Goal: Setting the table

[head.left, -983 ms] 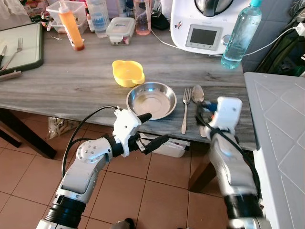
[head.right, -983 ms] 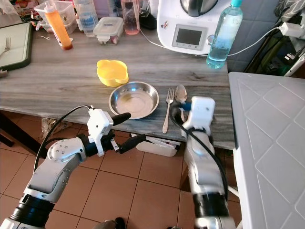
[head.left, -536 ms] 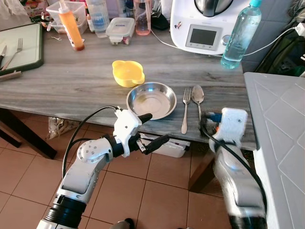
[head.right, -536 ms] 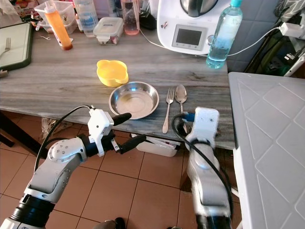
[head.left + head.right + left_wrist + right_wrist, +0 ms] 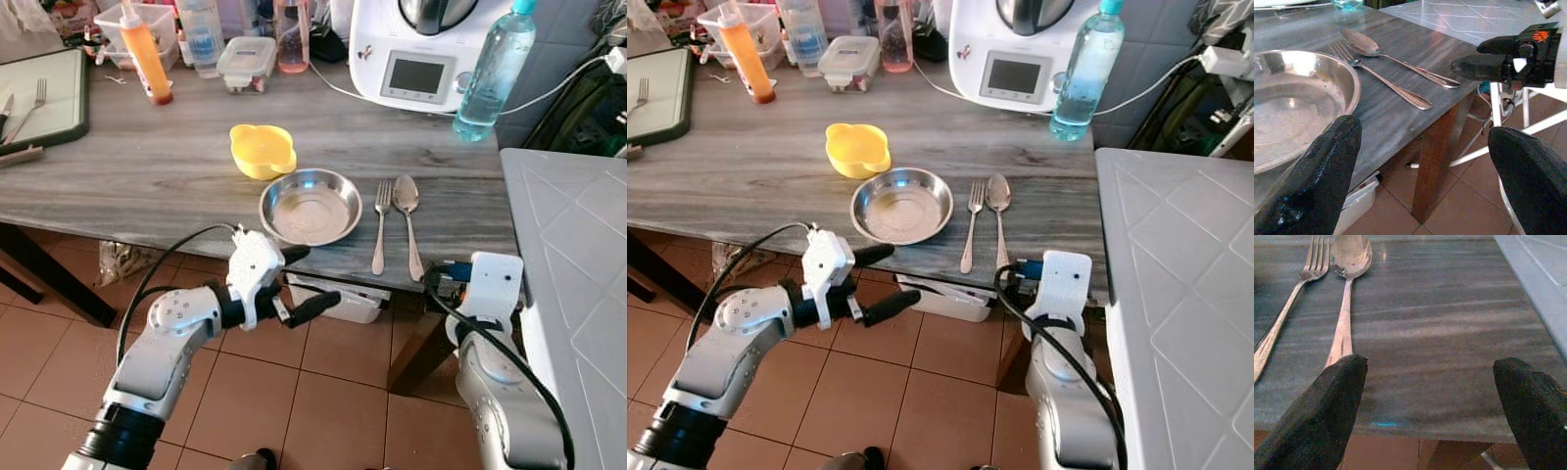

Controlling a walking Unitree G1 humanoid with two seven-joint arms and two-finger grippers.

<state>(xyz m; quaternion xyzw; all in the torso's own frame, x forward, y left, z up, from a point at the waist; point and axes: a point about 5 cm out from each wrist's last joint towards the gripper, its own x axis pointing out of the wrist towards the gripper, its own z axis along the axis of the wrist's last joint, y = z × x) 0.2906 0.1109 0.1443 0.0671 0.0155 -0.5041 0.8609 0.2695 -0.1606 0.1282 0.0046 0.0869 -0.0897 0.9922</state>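
Note:
A steel bowl [image 5: 311,206] sits near the front edge of the grey wooden table [image 5: 147,176], with a yellow bowl [image 5: 263,150] just behind it. A fork [image 5: 380,227] and a spoon [image 5: 408,220] lie side by side to the bowl's right. My left gripper [image 5: 306,280] hangs open and empty just off the table edge, in front of the steel bowl. My right gripper [image 5: 1430,377] is open and empty, just off the table's front edge, pointing at the bare table top to the right of the spoon. Its white wrist [image 5: 490,286] hides the fingers from above.
Along the back stand an orange bottle [image 5: 145,54], a lidded container [image 5: 246,61], a white kitchen machine [image 5: 421,49] and a water bottle [image 5: 495,69]. A dark tray [image 5: 49,93] lies far left. A white table [image 5: 578,255] stands close on the right. A plastic box [image 5: 343,299] sits underneath.
My right gripper has drawn back from over the spoon to off the table's front edge, leaving the spoon beside the fork. The left gripper has sunk a little.

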